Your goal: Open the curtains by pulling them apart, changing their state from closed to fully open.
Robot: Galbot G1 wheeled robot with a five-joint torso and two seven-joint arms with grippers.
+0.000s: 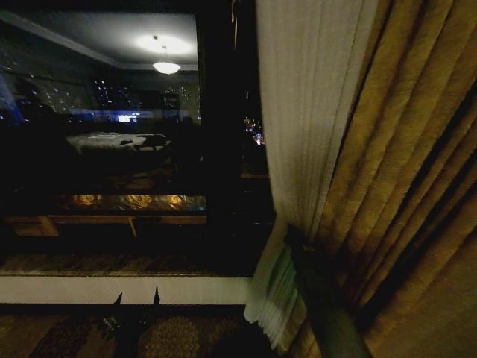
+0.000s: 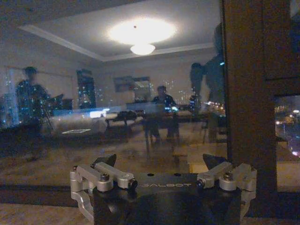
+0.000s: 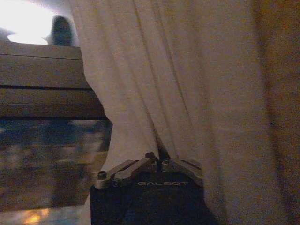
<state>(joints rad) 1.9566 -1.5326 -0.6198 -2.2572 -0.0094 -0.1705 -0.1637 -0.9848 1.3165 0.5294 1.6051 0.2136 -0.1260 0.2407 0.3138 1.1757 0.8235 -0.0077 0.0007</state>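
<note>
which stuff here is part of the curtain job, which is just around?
Job: sheer curtain, pinched in the right tool; left tool, open, low by the window.
Around: golden-brown drape, window glass, sill.

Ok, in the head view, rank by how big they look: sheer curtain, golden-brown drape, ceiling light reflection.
1. Golden-brown drape, slightly the largest, though nearness may inflate it.
2. Sheer curtain, pinched by the right gripper.
3. Ceiling light reflection, far smallest.
</note>
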